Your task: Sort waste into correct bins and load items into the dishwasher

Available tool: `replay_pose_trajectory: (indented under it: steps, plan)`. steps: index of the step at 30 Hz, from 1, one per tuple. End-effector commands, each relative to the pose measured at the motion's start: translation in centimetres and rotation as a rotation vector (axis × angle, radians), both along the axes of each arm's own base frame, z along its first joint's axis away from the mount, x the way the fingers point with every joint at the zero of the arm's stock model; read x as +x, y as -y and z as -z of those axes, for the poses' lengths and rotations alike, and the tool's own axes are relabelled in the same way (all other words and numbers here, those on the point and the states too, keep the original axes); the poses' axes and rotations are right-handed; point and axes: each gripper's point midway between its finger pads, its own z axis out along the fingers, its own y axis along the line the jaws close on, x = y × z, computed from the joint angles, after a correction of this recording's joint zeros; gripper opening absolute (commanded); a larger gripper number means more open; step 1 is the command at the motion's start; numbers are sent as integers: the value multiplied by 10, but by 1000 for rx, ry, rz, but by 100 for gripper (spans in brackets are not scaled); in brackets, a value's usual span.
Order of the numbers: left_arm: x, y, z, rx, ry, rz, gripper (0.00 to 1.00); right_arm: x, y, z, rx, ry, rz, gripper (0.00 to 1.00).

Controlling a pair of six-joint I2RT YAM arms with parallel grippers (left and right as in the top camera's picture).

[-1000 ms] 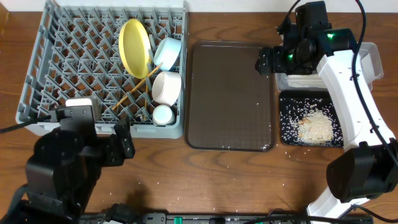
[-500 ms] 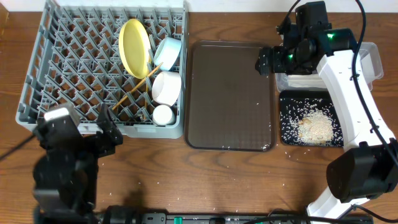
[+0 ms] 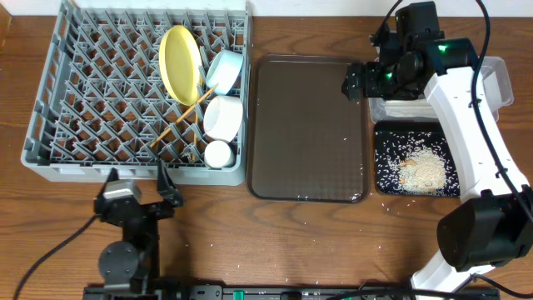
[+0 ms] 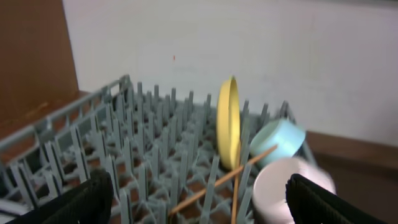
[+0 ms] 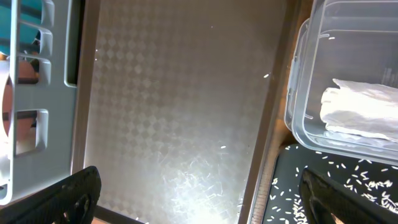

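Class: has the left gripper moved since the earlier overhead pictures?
Yes, the left gripper has drawn back off the front edge of the dish rack.

A dark brown wooden counter (image 3: 333,242) is stretching across the whole overhead view, its grain running from side to side and its surface taking a soft, even light. Along its far edge a pale strip (image 3: 316,7) is showing at the top of that view. In the left wrist view a plain off-white wall (image 4: 280,56) is rising behind the counter, and a reddish-brown wooden panel (image 4: 31,56) is filling the upper left corner beside it.
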Motion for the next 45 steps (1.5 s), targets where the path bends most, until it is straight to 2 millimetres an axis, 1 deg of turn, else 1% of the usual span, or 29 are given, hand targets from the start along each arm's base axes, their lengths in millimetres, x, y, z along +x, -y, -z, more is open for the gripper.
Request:
replay_pose_trajectory:
  steps: [1,3,5,13,45]
  plan:
    - [2,2,14,26,4,14,90,-2,-4,-2,-3,7,-16,99]
    - [4,2,28,38,-26,15,90,-2,-4,-2,-3,7,-16,99]
    - [6,2,38,56,-49,16,90,-2,-4,-2,-3,7,-16,99]
    - [10,1,85,50,-146,13,90,-2,-4,-2,-3,7,-16,99]
    - [11,1,84,51,-138,13,90,-2,-4,-2,-3,7,-16,99]
